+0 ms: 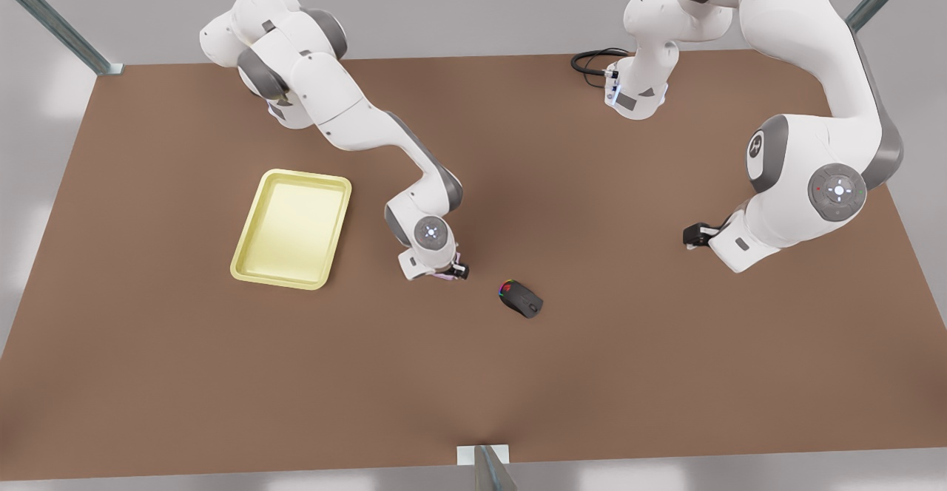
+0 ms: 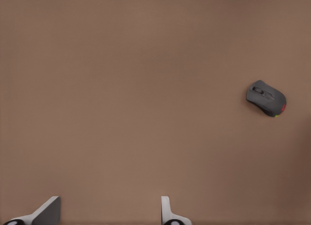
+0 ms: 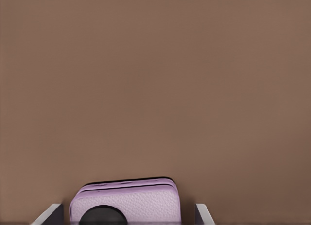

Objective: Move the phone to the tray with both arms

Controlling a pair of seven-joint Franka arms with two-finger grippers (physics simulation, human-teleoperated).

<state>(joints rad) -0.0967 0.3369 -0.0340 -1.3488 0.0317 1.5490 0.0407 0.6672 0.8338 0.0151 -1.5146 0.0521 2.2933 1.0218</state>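
Gripping the phone point(image 3: 125, 201) between its fingers, right gripper point(image 1: 446, 272) sits centre-frame nearer the mouse than the tray point(image 1: 255, 263), prob. for transfer. Left gripper point(image 1: 692, 236), fingers apart, holding nothing, waits mid-right. Mouse point(image 1: 522, 299) untouched.

One phone point(image 3: 125, 203), one tray point(image 1: 292, 228), one mouse point(image 1: 521, 299)

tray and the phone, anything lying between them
Nothing: in the front view only bare brown table separates the tray from the phone, held in the right gripper.
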